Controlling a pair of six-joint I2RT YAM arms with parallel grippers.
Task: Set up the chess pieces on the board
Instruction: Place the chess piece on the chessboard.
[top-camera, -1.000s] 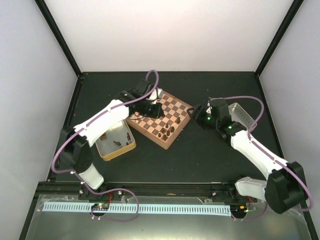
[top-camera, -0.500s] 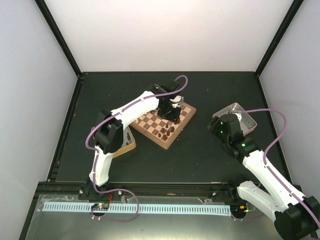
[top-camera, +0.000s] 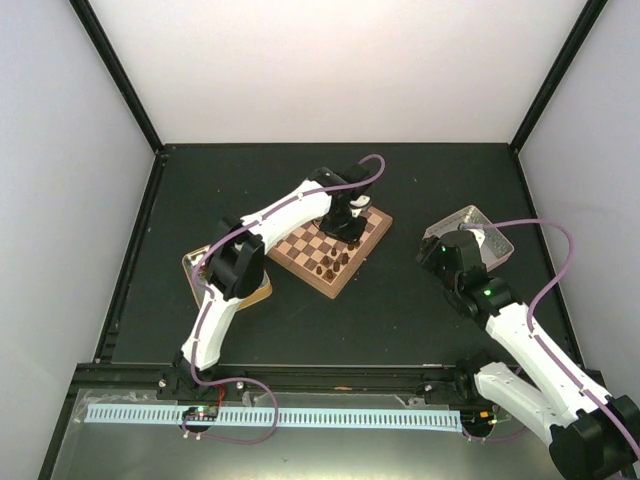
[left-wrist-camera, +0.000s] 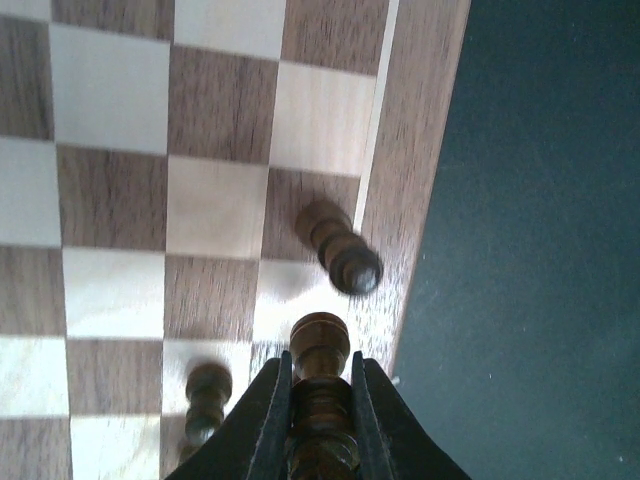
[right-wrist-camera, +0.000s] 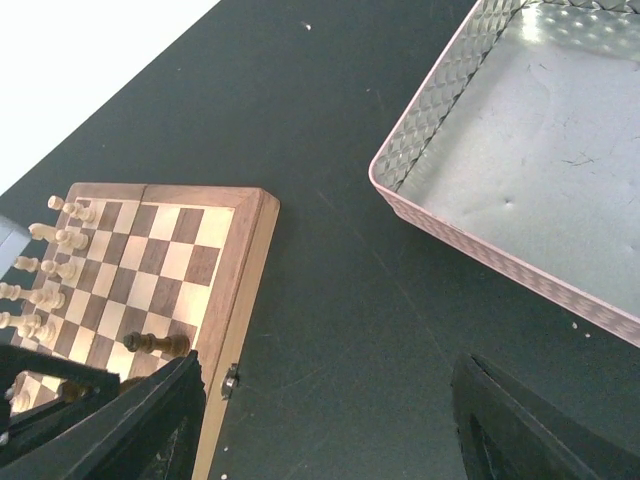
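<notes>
While the right arm hovers over the bench (top-camera: 400, 300) with the right gripper (right-wrist-camera: 330, 430) spreading its jaws wide on nothing, just short of a metal tray (right-wrist-camera: 520, 200), the left arm reaches across the board (top-camera: 300, 250) to its far right corner. There the left gripper (left-wrist-camera: 321, 362) has its jaws pinched narrow on a dark chess piece (left-wrist-camera: 320, 338), upright, just over the squares along the rim. Trouble looks close: a standing dark neighbour (left-wrist-camera: 341, 252) is just beside the drop spot, so any drift of the jaws could clip it, and a release too near the rim could topple the held one. Counting now: two arms, two trays including the other tray (top-camera: 262, 288), one board. The left wrist view shows three dark pieces: one held, the neighbour, and a blurred third piece (left-wrist-camera: 205, 390). The pale pieces (right-wrist-camera: 40, 270) are too partly hidden to count in full.
</notes>
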